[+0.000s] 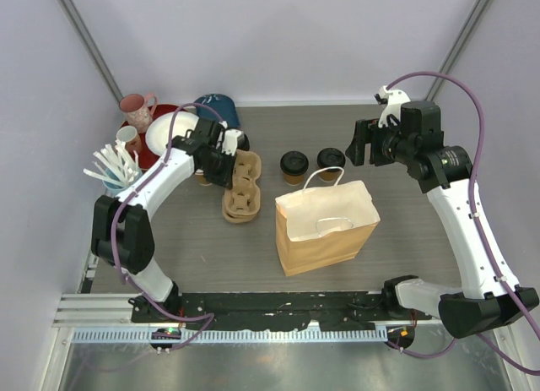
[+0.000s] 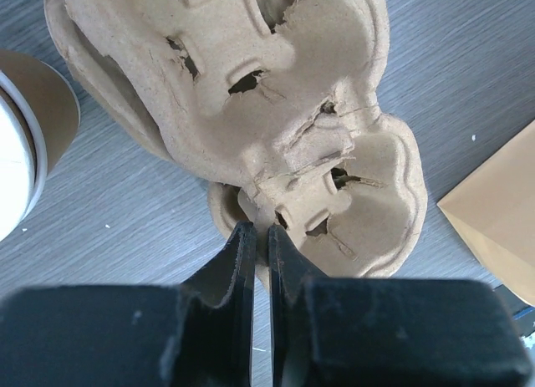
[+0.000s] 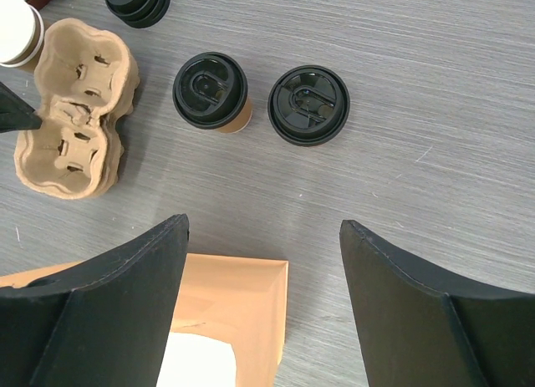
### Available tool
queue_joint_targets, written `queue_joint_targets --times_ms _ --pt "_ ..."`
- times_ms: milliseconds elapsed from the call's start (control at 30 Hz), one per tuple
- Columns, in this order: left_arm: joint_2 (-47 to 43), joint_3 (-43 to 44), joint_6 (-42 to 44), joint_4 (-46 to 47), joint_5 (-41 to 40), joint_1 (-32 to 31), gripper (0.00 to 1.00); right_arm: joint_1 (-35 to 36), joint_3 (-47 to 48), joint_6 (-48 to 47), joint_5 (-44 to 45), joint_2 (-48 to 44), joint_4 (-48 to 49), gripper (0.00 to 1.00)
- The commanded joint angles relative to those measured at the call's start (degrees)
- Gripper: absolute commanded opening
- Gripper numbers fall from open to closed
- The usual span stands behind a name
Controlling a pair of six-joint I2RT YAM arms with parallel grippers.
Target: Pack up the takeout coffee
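Two takeout coffee cups with black lids stand side by side at the table's middle back, one on the left (image 1: 294,165) (image 3: 211,91) and one on the right (image 1: 331,160) (image 3: 308,104). An open brown paper bag (image 1: 325,226) (image 3: 226,312) stands just in front of them. My left gripper (image 1: 226,167) (image 2: 261,232) is shut on the rim of a moulded cardboard cup carrier (image 1: 242,187) (image 2: 276,94) (image 3: 75,111), left of the cups. My right gripper (image 1: 359,146) (image 3: 263,228) is open and empty, held above the table just right of the right cup.
A lidless tan cup (image 2: 25,136) stands left of the carrier. A pink mug (image 1: 137,106), plates (image 1: 164,129), a blue object (image 1: 218,108), a stack of black lids (image 3: 138,1) and a holder of white cutlery (image 1: 114,167) crowd the back left corner.
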Motion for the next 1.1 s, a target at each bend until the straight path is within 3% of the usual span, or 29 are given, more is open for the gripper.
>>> queue_joint_targets --times_ms 0,233,500,600,867,1000,1067 --pt "-0.53 1.47 0.77 0.17 0.77 0.21 0.0 0.03 1.73 -0.08 -1.42 -1.23 1.05 0.78" --pt "-1.4 3.05 2.34 0.17 0.16 0.21 0.0 -0.05 2.34 -0.52 -1.07 -1.67 0.08 0.78" --pt "2.99 0.07 3.67 0.87 -3.19 0.21 0.08 0.03 2.25 -0.35 -1.68 -1.85 -0.09 0.78" --pt "3.43 -0.46 3.68 1.49 -3.46 0.21 0.16 0.03 2.34 -0.7 -1.6 -1.85 -0.45 0.79" --pt "1.68 0.59 3.15 0.61 -3.37 0.21 0.21 -0.05 2.34 -0.87 -1.86 -1.59 -0.53 0.78" --pt "0.45 0.77 3.06 0.26 -2.93 0.21 0.3 0.03 2.25 -0.87 -2.12 -1.15 -0.45 0.78" --pt "0.62 0.68 3.15 0.08 -2.84 0.21 0.3 -0.05 2.25 -0.87 -2.21 -1.06 -0.45 0.79"
